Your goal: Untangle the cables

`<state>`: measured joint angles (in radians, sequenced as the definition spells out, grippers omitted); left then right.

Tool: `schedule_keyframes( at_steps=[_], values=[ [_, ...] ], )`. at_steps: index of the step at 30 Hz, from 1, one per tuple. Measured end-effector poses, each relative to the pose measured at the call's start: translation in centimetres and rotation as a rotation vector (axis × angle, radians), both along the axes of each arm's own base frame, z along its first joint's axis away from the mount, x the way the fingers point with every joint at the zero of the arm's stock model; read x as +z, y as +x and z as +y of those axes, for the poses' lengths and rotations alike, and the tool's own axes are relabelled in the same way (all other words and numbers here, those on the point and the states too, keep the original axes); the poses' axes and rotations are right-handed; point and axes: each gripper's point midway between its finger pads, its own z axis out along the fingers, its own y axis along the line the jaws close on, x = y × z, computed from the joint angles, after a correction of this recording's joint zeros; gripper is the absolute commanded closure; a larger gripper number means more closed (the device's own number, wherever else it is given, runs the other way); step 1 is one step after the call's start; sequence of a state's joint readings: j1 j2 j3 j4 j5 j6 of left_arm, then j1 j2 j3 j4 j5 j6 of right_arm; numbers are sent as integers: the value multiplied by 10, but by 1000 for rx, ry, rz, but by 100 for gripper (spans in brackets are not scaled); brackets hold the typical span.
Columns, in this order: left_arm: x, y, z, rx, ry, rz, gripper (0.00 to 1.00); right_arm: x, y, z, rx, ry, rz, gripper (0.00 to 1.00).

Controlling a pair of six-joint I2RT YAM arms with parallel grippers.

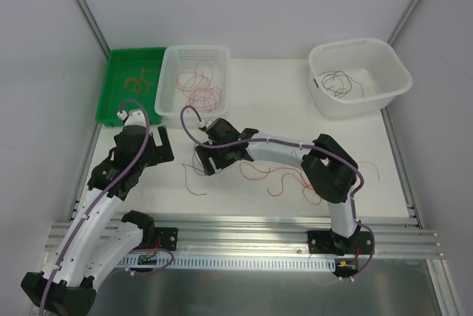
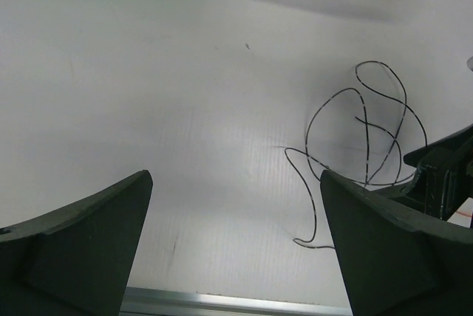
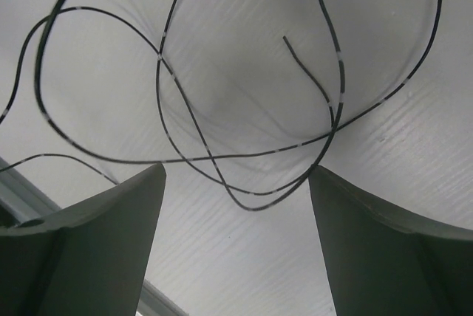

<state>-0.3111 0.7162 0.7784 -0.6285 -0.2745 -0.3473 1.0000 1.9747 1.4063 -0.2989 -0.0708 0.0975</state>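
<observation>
A thin black cable [image 1: 194, 177] lies in loose loops on the white table, and red cables [image 1: 275, 176] are strewn to its right. My right gripper [image 1: 202, 162] hovers over the black cable with its jaws open. In the right wrist view the cable's loops [image 3: 251, 155] cross just ahead of the open gripper [image 3: 236, 179], with nothing held. My left gripper [image 1: 162, 146] stands open to the left of that cable. In the left wrist view part of the black cable shows between the jaws of the left gripper [image 2: 235, 183]. The black cable [image 2: 366, 131] curls off to the right there.
A green tray [image 1: 118, 72] at the back left holds orange-tan cables. Beside it, a white basket [image 1: 171, 94] holds red cables. A white tub [image 1: 384, 72] at the back right holds black cables. An aluminium rail [image 1: 244, 227] runs along the near edge.
</observation>
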Motion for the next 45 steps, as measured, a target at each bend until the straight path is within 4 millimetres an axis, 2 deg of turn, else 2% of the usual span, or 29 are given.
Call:
schedule_keyframes(
  at_steps=[3, 9, 12, 13, 15, 16, 18, 19, 21, 29, 33, 38, 42, 45],
  values=[
    [-1, -3, 10, 38, 24, -18, 1, -6, 6, 4, -10, -17, -23, 20],
    [-8, -7, 13, 44, 31, -17, 1, -16, 22, 11, -29, -62, -91, 31],
    [-8, -8, 14, 38, 38, -23, 1, -21, 25, 8, -39, -89, -115, 44],
    [-7, -8, 14, 34, 41, -26, 1, -23, 26, 7, -42, -99, -121, 53],
    [-6, -7, 14, 30, 44, -31, 1, -24, 28, 6, -48, -111, -140, 63],
    [-6, -6, 14, 29, 44, -34, 1, -24, 29, 5, -50, -116, -145, 72],
    [-5, -6, 13, 26, 44, -38, 1, -24, 31, 4, -57, -122, -154, 81],
    [-5, -6, 13, 25, 46, -39, 1, -25, 31, 4, -58, -122, -158, 91],
    [-5, -6, 13, 22, 49, -40, 1, -26, 32, 2, -59, -126, -167, 99],
    [-8, -6, 14, 14, 59, -37, 1, -10, 28, -5, -43, -116, -187, 99],
    [-8, -6, 14, 13, 59, -37, 1, 17, 28, -11, -42, -86, -213, 99],
    [-8, -6, 14, 13, 60, -38, 1, 78, 39, -22, -58, -5, -296, 99],
    [-7, -6, 14, 12, 59, -41, 1, 127, 51, -47, -94, 29, -356, 99],
    [-7, -6, 14, 12, 59, -43, 1, 173, 71, -74, -149, 46, -411, 99]
  ],
)
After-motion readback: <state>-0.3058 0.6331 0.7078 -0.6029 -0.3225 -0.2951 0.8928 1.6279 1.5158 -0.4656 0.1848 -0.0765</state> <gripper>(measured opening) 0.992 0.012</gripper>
